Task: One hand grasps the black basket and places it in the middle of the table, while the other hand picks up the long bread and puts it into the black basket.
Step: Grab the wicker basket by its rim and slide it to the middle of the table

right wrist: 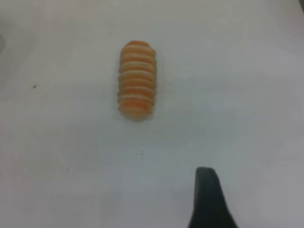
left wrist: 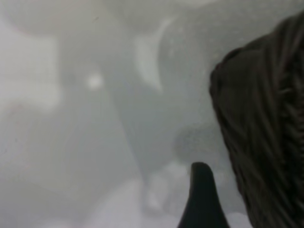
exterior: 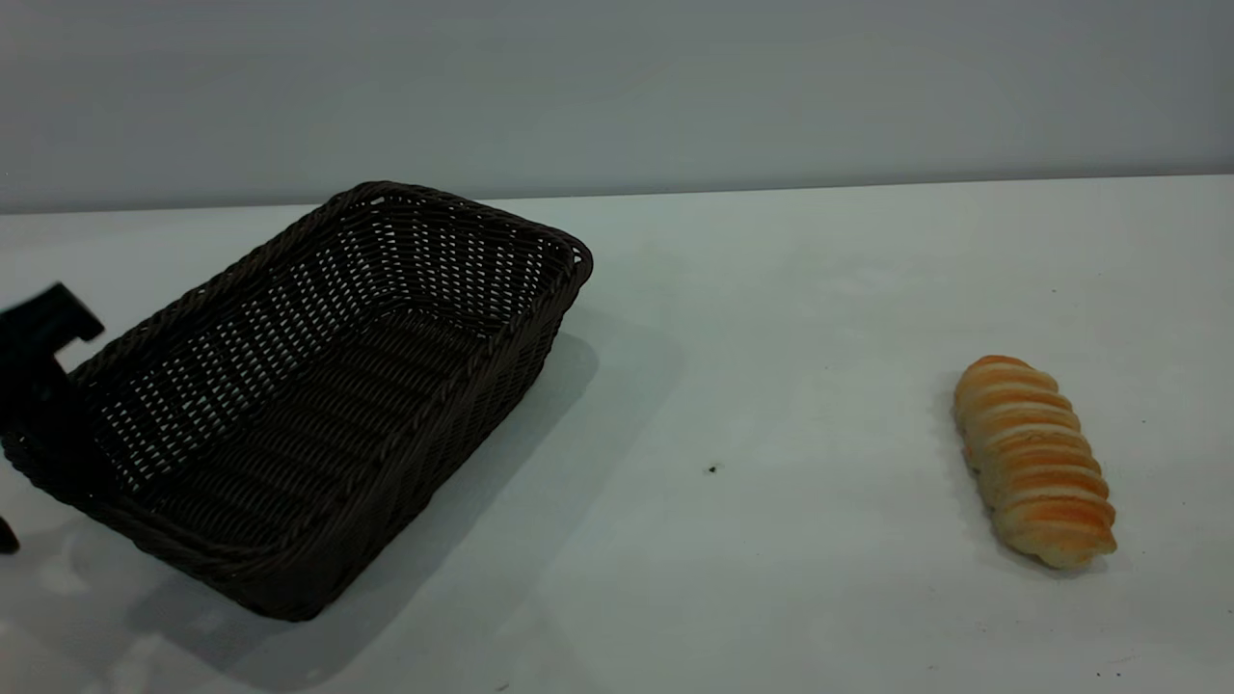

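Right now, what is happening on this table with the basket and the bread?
The left gripper is at the near left corner of the black basket, which sits tilted at the table's left side, not yet in the middle. The long bread lies alone on the right, ridged side up. The right gripper hovers above the table near the bread without touching it.
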Available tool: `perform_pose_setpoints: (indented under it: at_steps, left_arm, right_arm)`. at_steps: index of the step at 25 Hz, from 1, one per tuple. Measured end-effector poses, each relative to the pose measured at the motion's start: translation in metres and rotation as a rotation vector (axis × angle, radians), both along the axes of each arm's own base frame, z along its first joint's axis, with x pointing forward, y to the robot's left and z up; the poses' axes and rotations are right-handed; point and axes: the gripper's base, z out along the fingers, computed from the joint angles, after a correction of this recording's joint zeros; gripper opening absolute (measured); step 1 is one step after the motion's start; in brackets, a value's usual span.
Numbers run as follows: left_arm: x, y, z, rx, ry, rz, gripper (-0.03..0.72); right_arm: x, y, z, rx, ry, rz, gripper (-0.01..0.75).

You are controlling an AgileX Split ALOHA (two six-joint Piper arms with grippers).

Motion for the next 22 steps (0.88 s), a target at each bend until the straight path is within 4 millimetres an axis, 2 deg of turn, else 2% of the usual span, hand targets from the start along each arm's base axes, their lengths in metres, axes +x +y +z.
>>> perform_pose_setpoints:
  at_steps: [4, 7, 9, 14, 15, 22]
  left_arm:
    - [0.002, 0.001, -0.013, 0.009, 0.012, 0.013, 0.59]
    - [0.005, 0.002, -0.02, 0.016, 0.009, 0.019, 0.541]
    - [0.007, 0.002, -0.023, 0.02, 0.006, 0.021, 0.472]
    - [0.009, 0.003, -0.027, 0.021, -0.003, 0.038, 0.174]
    - [0.009, 0.003, -0.027, 0.019, -0.01, 0.046, 0.147]
    - [0.01, 0.003, -0.027, 0.052, -0.014, -0.042, 0.144]
  right_arm:
    - [0.0, 0.0, 0.0, 0.002, 0.0, 0.001, 0.476]
    - [0.0, 0.0, 0.0, 0.002, 0.0, 0.001, 0.476]
    - [0.0, 0.0, 0.0, 0.002, 0.0, 0.001, 0.473]
    - [0.0, 0.0, 0.0, 0.0, 0.0, 0.003, 0.442]
    - [0.0, 0.0, 0.0, 0.0, 0.0, 0.003, 0.433]
    - [0.0, 0.0, 0.0, -0.001, 0.001, 0.003, 0.397]
